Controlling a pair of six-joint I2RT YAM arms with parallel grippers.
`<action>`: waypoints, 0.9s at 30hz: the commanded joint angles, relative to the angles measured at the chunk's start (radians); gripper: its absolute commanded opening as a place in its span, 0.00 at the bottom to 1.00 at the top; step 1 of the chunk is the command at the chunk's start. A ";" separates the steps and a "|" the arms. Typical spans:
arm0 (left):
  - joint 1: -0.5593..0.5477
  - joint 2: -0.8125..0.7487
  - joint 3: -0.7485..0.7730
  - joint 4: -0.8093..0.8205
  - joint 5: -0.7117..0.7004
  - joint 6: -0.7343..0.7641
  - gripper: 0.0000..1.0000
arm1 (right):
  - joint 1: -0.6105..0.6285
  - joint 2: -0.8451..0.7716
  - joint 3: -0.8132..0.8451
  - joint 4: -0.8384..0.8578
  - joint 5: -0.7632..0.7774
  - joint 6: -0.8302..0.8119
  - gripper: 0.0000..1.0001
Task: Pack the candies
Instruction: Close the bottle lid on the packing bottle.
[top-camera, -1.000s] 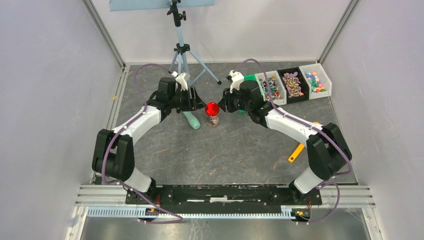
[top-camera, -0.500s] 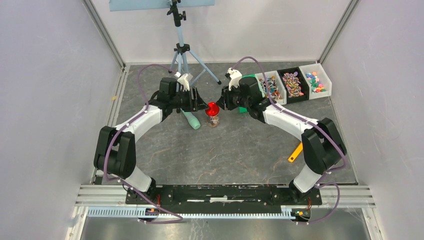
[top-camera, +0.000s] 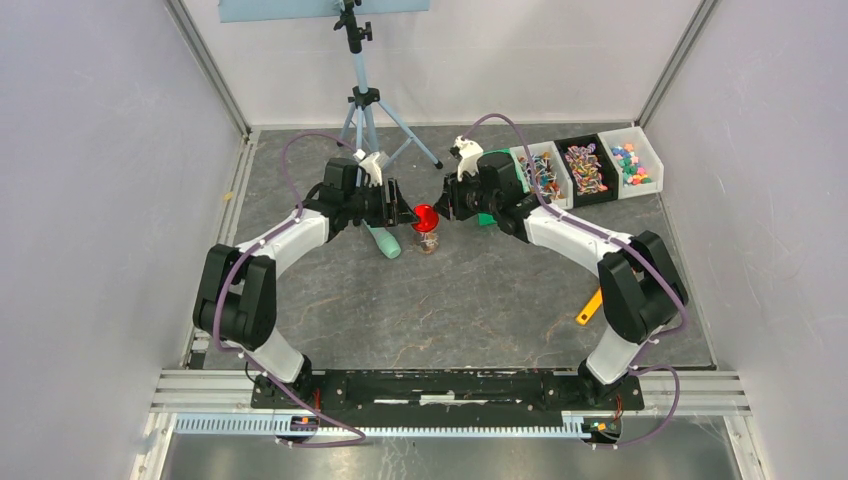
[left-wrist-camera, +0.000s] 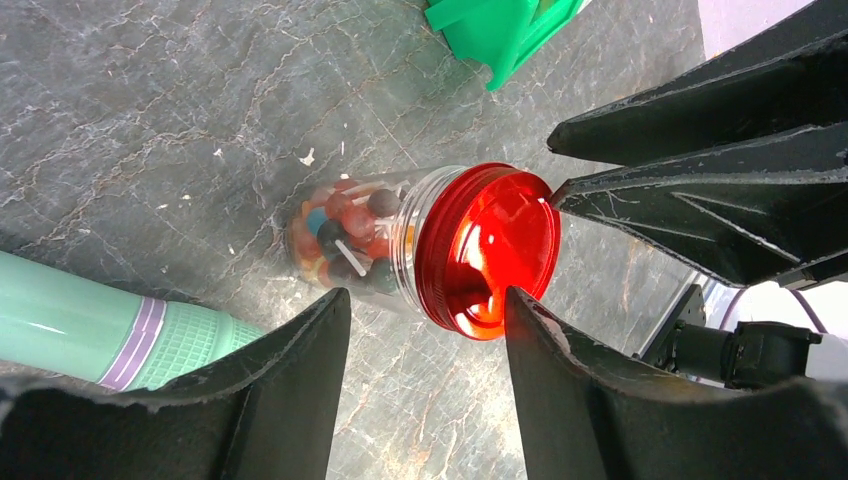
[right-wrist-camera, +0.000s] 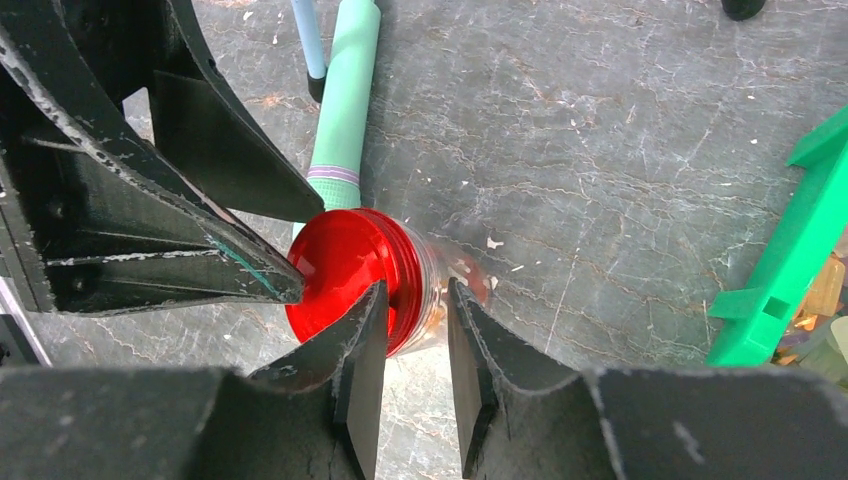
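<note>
Currently, table (top-camera: 450, 310): is carrying everything on a grey, stone-patterned top between pale walls.
left arm (top-camera: 270, 245): is reaching from the left side of the near edge toward the middle of the table.
right arm (top-camera: 590, 245): is reaching from the right side of the near edge toward the same spot, facing the left arm.
tripod (top-camera: 362, 100): is standing at the far edge, left of centre.
bins (top-camera: 652, 150): three are sitting in a row at the far right corner, each one filled.
mint tube (top-camera: 383, 240): is lying just left of the jar (left-wrist-camera: 412, 225).
green plastic piece (left-wrist-camera: 500, 30): is lying beyond the jar, toward the bins.
orange scoop (top-camera: 592, 305): is lying near the right edge, well apart from the jar.
left gripper (left-wrist-camera: 425, 295): is holding its fingers spread on either side of the red lid (left-wrist-camera: 495, 250); whether they are pressing it, I cannot tell.
right gripper (right-wrist-camera: 418, 295): is holding its fingers narrowly apart at the red lid's rim and the jar's neck; whether they are gripping, I cannot tell.
jar: clear, is standing near the middle of the table, between the two grippers.
red lid: is sitting on the jar's mouth.
candies (left-wrist-camera: 345, 245): are lying inside the jar, with red, blue and dark ones showing through its wall; more are filling the bins.
</note>
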 joint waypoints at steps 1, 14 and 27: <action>-0.005 0.001 0.037 0.005 0.018 -0.018 0.65 | -0.011 0.016 0.042 0.026 -0.012 0.003 0.33; -0.005 0.014 0.042 0.003 0.021 -0.022 0.65 | -0.023 0.037 0.046 0.043 -0.033 0.020 0.33; -0.018 0.019 0.053 -0.067 -0.016 0.014 0.59 | -0.028 0.021 0.003 0.077 -0.105 0.024 0.34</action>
